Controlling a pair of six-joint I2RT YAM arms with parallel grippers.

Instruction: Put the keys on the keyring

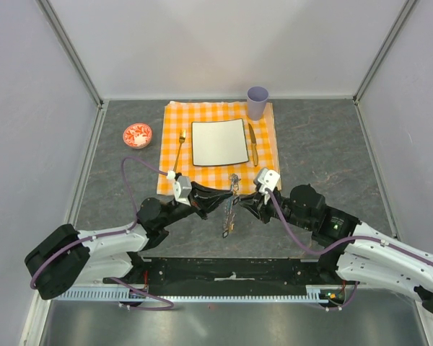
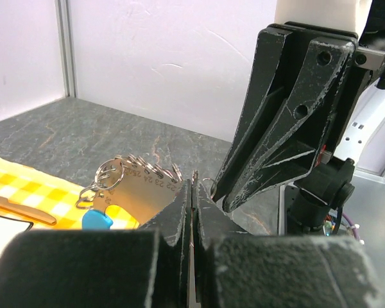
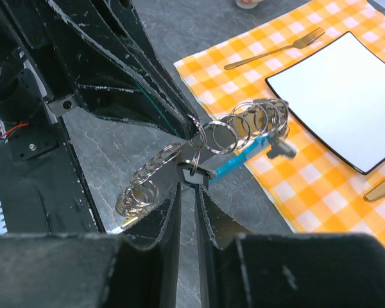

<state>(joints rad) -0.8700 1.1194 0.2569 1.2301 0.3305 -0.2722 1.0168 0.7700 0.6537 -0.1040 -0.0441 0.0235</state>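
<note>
The keyring (image 1: 229, 215) is a thin silvery strip carrying several wire rings and a turquoise-blue tag, held in the air between both grippers just in front of the cloth. In the left wrist view my left gripper (image 2: 194, 187) is shut on the strip's edge, with the rings (image 2: 149, 168) and the blue tag (image 2: 96, 219) to its left. In the right wrist view my right gripper (image 3: 195, 185) is shut on a small dark-headed key (image 3: 196, 174) that hangs from one ring, with the ring row (image 3: 244, 123) and the blue tag (image 3: 242, 158) beyond it. A brass-coloured key tip (image 3: 132, 221) shows under the low ring cluster.
An orange checked cloth (image 1: 175, 180) holds a white square plate (image 1: 219, 142), a gold fork (image 1: 180, 148) and a gold knife (image 1: 253, 144). A lilac cup (image 1: 257, 102) stands at its back right. A red-and-white bowl (image 1: 138, 135) sits to the left. Walls enclose three sides.
</note>
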